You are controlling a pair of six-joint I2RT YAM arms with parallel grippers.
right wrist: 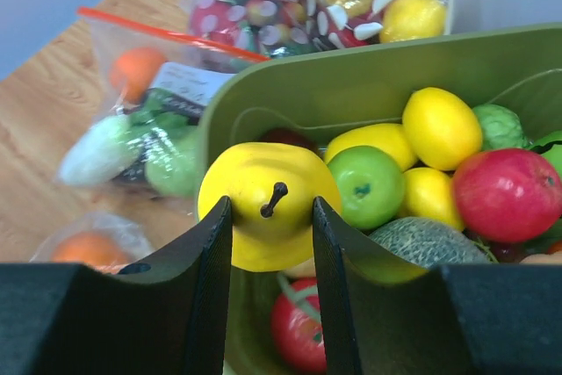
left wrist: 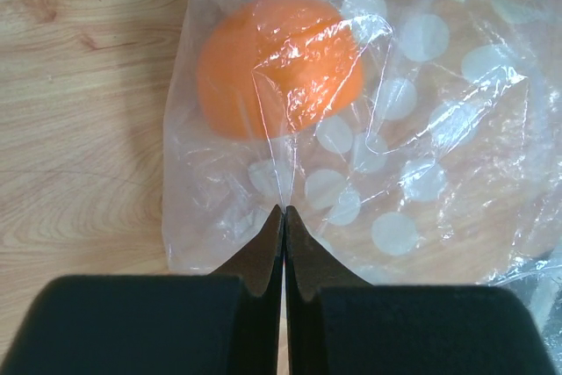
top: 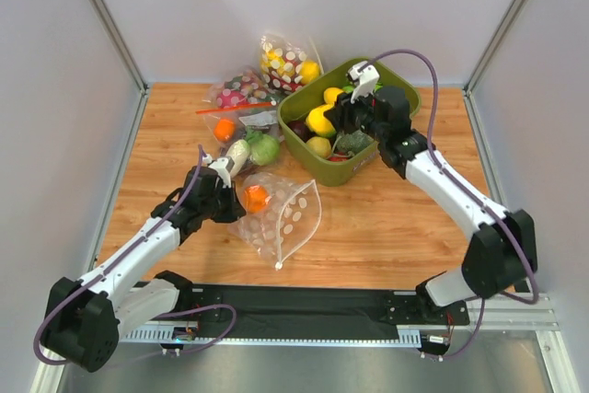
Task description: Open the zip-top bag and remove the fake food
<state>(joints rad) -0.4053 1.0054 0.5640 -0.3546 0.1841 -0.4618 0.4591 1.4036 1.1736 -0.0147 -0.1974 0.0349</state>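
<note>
The left gripper is closed tight, pinching a fold of the bag at the end farthest from the bin. The bag lies flat on the table to the near-left of the bin, just off its near corner. One orange shows through the dotted film, sitting at the pinched end, away from the bin.

The bag's long axis runs roughly left to right, from the pinch toward the space in front of the bin. Its zip edge curves across the bin-side end and looks parted, so the mouth appears to face right.

Over the bin's left half, the right gripper is part-way closed on a yellow fruit, a finger pressed to each flank and the stem pointing at the wrist camera. The fruit hangs well above the other pieces in the bin.

This looks like the emptying step: the bag is open, one piece is being dropped off, and the orange is not yet out. Next, the right jaws should open over the bin. The arm then needs to swing left to the bag's mouth and reach in along the long axis. Meanwhile the left grip anchors the far end so the film does not slide.
</note>
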